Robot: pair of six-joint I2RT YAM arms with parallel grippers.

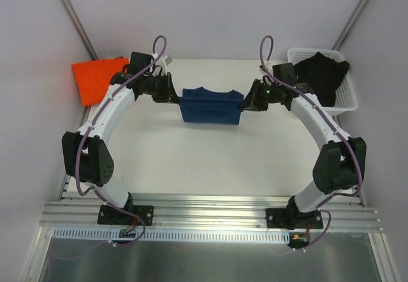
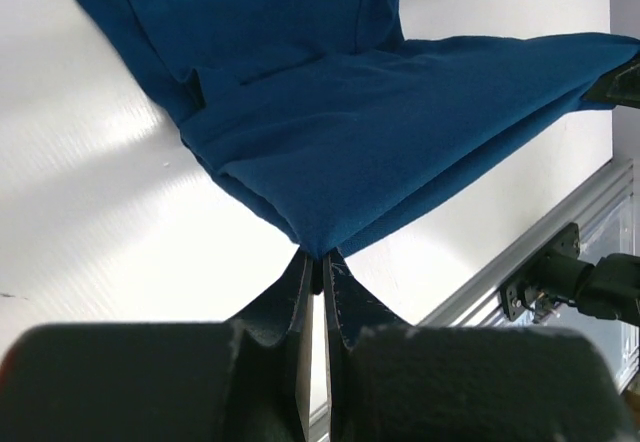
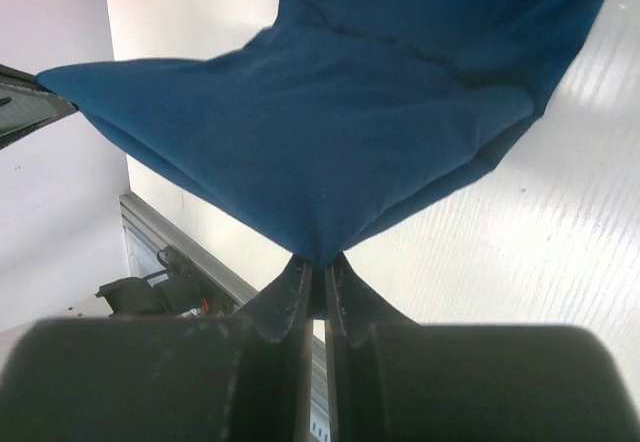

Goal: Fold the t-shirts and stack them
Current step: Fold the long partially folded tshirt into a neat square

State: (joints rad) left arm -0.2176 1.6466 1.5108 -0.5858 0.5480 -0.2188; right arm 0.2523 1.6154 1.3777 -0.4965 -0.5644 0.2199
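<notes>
The navy blue t-shirt hangs folded between my two grippers above the middle of the table; its print is hidden. My left gripper is shut on its left corner, seen in the left wrist view with the blue cloth pinched at the fingertips. My right gripper is shut on its right corner, seen in the right wrist view with the blue cloth stretched away from it. The orange t-shirt lies folded at the far left of the table.
A white basket at the back right holds a black garment. The white table ends in an aluminium rail at the near edge. Grey walls close the left, back and right.
</notes>
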